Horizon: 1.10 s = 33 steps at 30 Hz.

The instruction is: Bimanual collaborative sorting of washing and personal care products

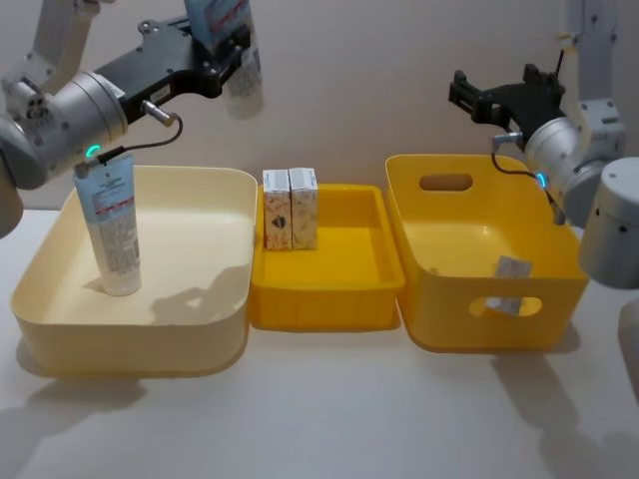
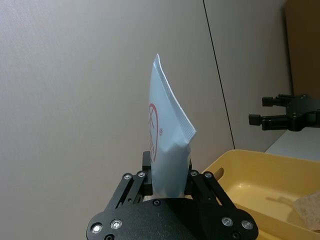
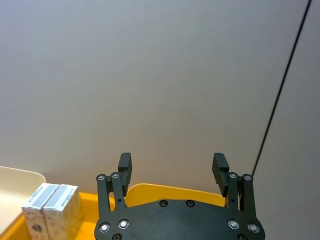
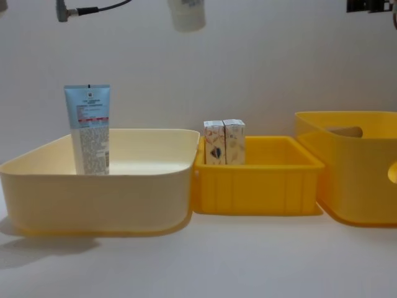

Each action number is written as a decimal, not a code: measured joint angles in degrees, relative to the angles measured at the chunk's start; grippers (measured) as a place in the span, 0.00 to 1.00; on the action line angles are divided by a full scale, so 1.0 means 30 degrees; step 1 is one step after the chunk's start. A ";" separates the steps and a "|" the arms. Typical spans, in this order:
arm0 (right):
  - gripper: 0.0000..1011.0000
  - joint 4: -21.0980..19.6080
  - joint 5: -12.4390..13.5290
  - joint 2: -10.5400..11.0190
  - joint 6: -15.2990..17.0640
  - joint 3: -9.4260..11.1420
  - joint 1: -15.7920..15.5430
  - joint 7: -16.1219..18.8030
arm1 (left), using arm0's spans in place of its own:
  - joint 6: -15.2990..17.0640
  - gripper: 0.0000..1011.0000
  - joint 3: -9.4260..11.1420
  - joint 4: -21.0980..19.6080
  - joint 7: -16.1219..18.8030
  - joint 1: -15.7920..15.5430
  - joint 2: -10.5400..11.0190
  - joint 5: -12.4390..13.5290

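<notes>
High above the cream bin's back edge, my left gripper is shut on a light-blue squeeze tube that hangs cap-down; the left wrist view has the tube pinched between the fingers of the gripper. Its white cap shows at the top of the chest view. A second light-blue tube stands upright in the cream bin's left part. Two cream cartons stand side by side at the back left of the small yellow tray. My right gripper is open and empty, high over the back of the big yellow bin.
The three containers stand in a row: cream bin, small yellow tray, tall yellow bin with handle cut-outs. A small pale carton lies inside the tall bin, by its front wall. Bare table lies in front.
</notes>
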 joint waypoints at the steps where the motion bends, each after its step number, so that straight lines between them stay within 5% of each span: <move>1: 0.99 -0.0023 0.0003 -0.0015 -0.0036 -0.0019 -0.0019 0.0033 | -0.0009 0.31 0.0004 -0.0002 0.0000 0.0001 0.0002 -0.0028; 19: 0.99 -0.0722 0.0465 0.0343 -0.0671 -0.0965 -0.0357 0.2749 | 0.0058 0.31 0.0049 -0.0809 0.0309 0.0747 0.0179 -0.0632; 33: 0.99 -0.0457 0.0598 0.1394 -0.1651 -0.2760 -0.0042 0.5899 | 0.0417 0.30 0.0012 -0.1585 0.0687 0.1329 0.0557 -0.0992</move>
